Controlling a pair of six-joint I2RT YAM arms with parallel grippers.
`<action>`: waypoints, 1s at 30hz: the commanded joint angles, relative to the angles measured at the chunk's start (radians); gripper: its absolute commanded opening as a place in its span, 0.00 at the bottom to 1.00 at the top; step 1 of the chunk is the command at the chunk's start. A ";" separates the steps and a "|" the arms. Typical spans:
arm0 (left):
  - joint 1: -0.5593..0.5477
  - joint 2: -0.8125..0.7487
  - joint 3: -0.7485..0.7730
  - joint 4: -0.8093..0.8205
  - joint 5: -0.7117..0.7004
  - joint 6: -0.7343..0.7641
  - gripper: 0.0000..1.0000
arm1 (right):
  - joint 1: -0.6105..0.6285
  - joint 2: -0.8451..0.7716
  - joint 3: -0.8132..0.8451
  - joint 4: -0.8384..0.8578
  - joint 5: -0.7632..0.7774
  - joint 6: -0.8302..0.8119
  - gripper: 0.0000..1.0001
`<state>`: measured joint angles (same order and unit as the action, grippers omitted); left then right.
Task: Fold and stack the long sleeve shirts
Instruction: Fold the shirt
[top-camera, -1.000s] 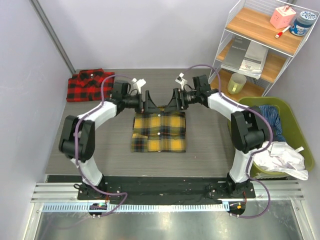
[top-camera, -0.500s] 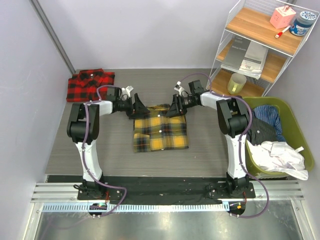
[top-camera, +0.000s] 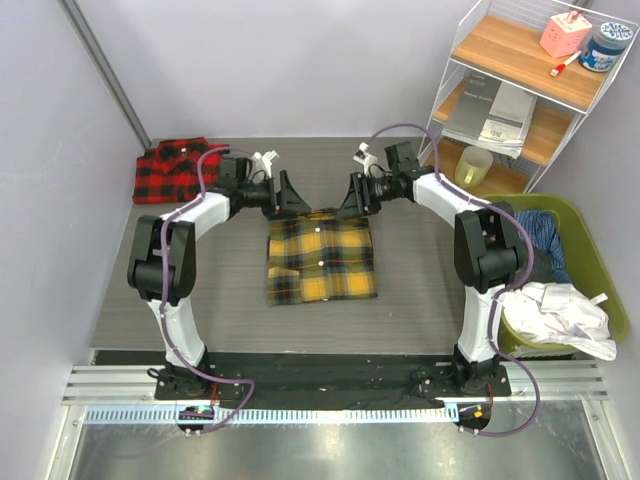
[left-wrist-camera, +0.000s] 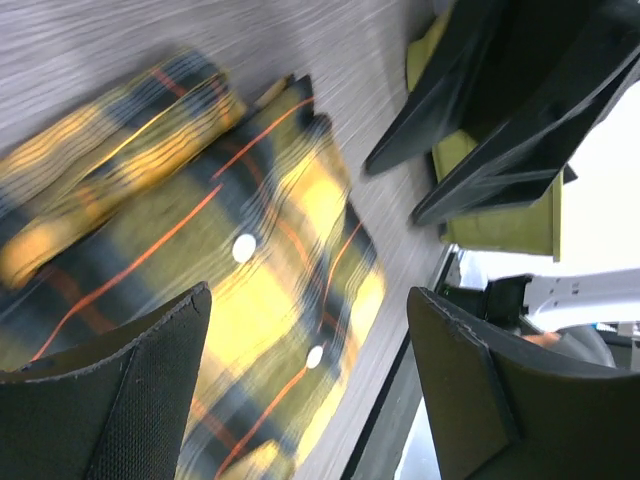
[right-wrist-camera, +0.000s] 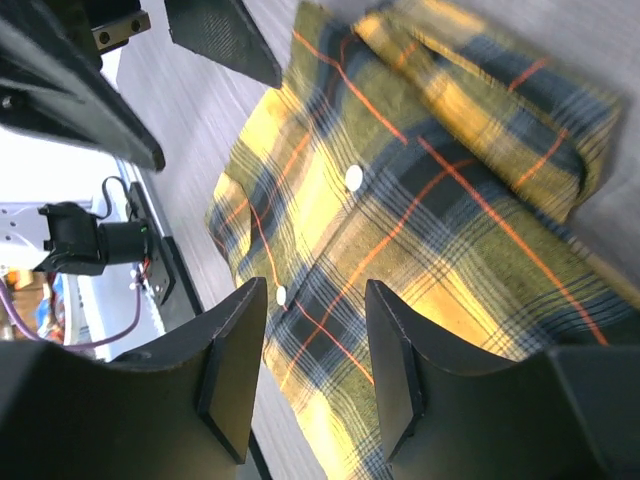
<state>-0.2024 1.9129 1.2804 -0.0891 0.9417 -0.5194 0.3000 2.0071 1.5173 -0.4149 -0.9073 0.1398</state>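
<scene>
Yellow-and-black shirt (top-camera: 320, 258) sits folded mid-frame on the table (top-camera: 420, 285), and the red-and-black shirt (top-camera: 178, 168) is folded at upper left. Left gripper (top-camera: 287, 195) hangs wide open over the yellow one's top edge. Right gripper (top-camera: 356, 196) is roughly half open. Neither is gripping anything.

walls (top-camera: 300, 60): pale lilac | table (top-camera: 420, 290): dark grey woodgrain | shelf rack (top-camera: 500, 45): white wire, wooden boards (far right)
</scene>
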 joint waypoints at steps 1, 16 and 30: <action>-0.064 0.080 -0.045 0.246 -0.041 -0.166 0.80 | 0.008 0.086 -0.042 0.024 -0.025 0.030 0.49; -0.028 -0.190 -0.182 -0.078 0.080 0.161 0.86 | 0.053 -0.046 0.052 -0.293 0.204 -0.255 0.63; 0.204 -0.367 -0.210 0.042 -0.179 -0.068 0.84 | 0.409 0.005 -0.091 -0.271 0.370 -0.319 0.55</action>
<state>-0.0139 1.5940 1.0939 -0.0532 0.8127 -0.5533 0.6979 1.9133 1.4582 -0.6609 -0.6434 -0.1089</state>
